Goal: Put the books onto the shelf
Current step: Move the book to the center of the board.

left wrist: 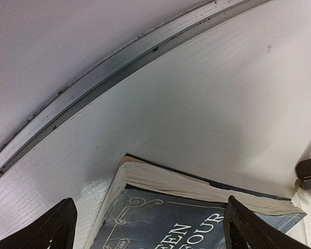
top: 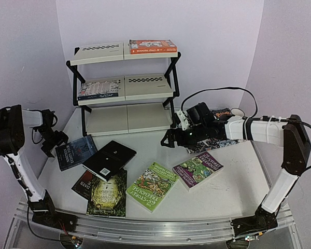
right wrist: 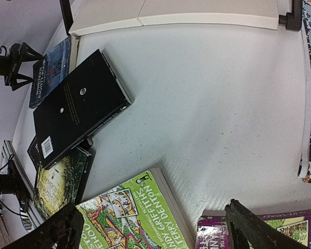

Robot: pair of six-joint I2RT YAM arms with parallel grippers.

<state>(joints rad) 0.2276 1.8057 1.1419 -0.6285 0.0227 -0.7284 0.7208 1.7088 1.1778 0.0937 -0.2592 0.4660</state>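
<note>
Trouble is likeliest on the left, where the left gripper [top: 57, 140] hangs with its jaws spread wide and empty over the far edge of the dark blue book [top: 76, 152]. This book lies flat on the table [top: 238, 181] just beside the shelf [top: 125, 88]. With so thin a paperback, the fingers could catch only the cover and a few pages, so it fans open or slips free on the lift. The shelf's black foot [left wrist: 308, 174] is close, and a swing upward could knock the frame. The black book [top: 109, 159] rests tilted on the pile beside it and may slide if the blue one is dragged. The right gripper [top: 170, 139], also spread and holding nothing, hovers near the bright green book [top: 152, 185] and the purple book [top: 197, 169]. If both arms reach for the shelf together they could collide. Pushing hard on a tier might shove the orange book [top: 153, 46] off the back.
</note>
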